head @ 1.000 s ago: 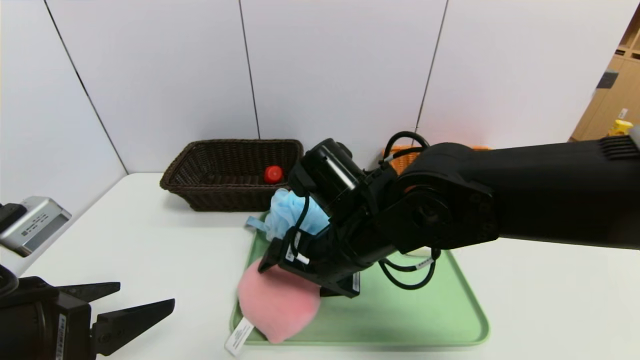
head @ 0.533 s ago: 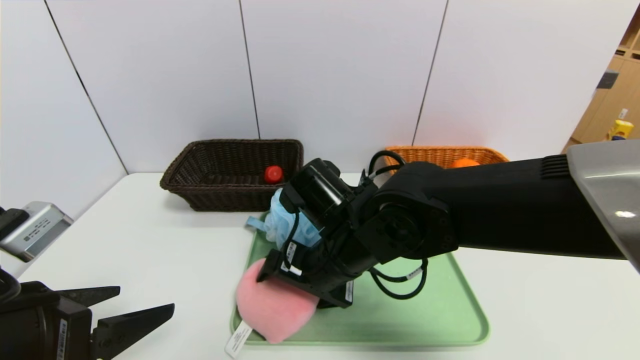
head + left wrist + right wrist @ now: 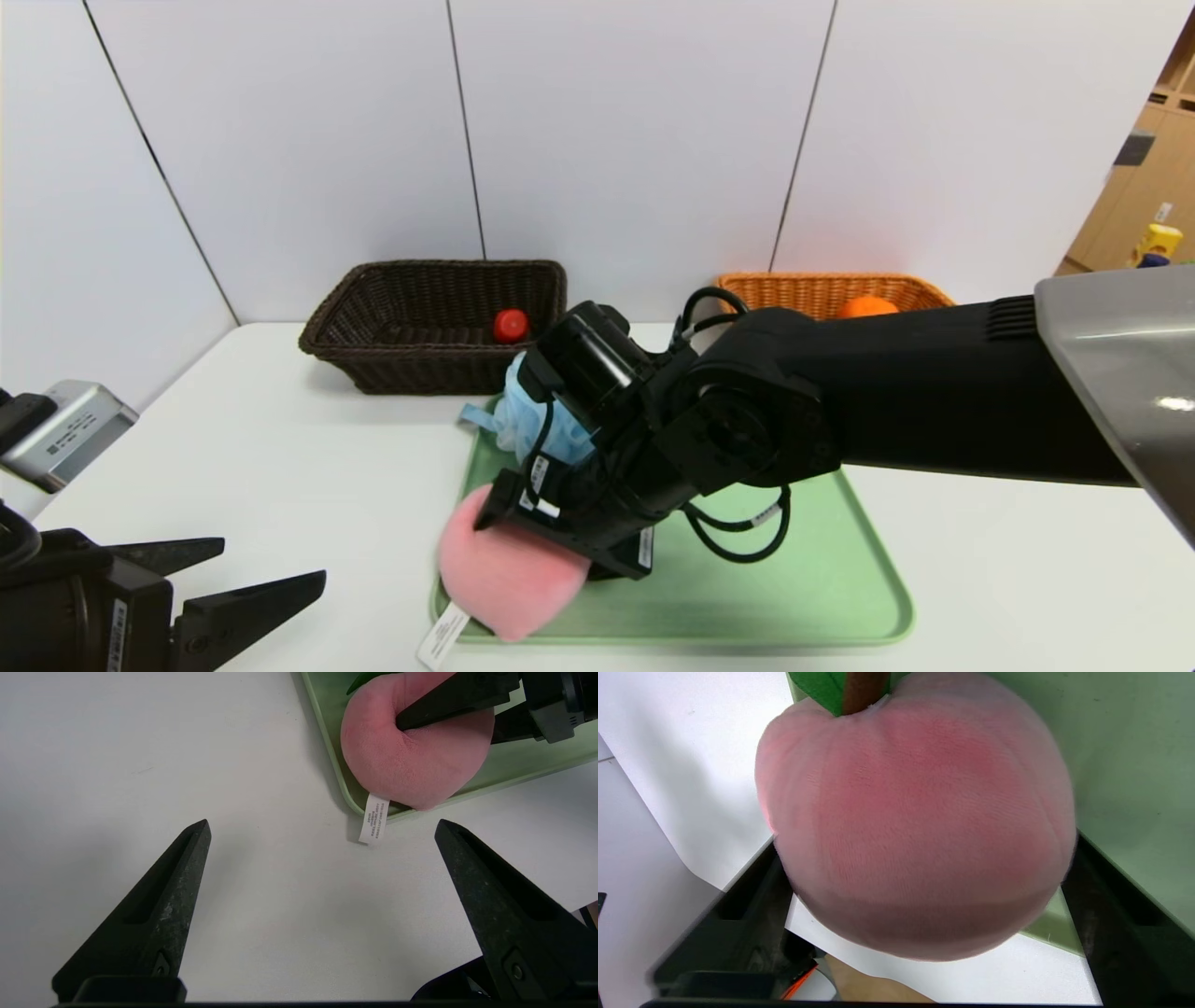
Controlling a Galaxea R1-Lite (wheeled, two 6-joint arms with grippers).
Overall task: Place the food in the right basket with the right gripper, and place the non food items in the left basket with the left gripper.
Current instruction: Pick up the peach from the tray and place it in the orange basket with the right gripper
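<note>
Head view shows the right end effector [image 3: 523,532] open around the plush peach [image 3: 509,579] at lower centre, on the green tray [image 3: 803,597]. Left end effector [image 3: 233,574] idles agape, lower left. Orange fruit [image 3: 864,306] and red ball [image 3: 510,325] are already basketed; the blue puff [image 3: 523,411] remains.

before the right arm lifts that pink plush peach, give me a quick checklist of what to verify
1. Right tool closed on the pink plush peach: not yet; the wrist view shows both fingers still open around it.
2. Peach clear of the light green plastic tray: cannot tell; it sits over the tray's corner rim.
3. White tag hanging free: ok.
4. Light orange wicker basket has room: cannot tell, the arm hides most of it; a round orange fruit is inside.
5. Left tool out of the way: ok, open over bare table.
</note>
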